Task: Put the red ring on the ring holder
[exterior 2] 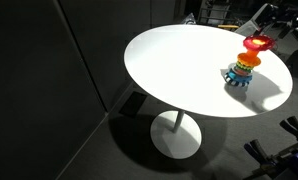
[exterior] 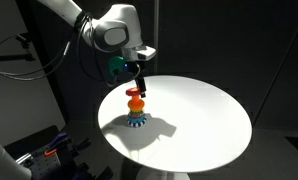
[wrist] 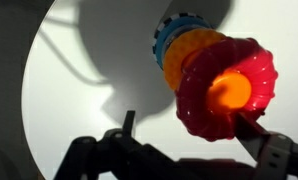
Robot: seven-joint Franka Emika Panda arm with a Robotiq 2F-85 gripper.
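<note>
Probably light, stiff: red plastic doughnut ring (wrist: 227,90) sits above multicoloured stacking ring holder (wrist: 184,45); pinch rim, five o'clock; gripper (exterior: 138,82) isn't clasping it.

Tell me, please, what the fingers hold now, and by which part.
They hold nothing. The red ring is over the ring holder; one of the fingers meets its rim, the other seems clear.

Hand (exterior: 139,82) downward, jaws apart.

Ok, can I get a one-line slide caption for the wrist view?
Wrist view: red ring close to the camera, covering the top of the stacking toy on a white round table.
</note>
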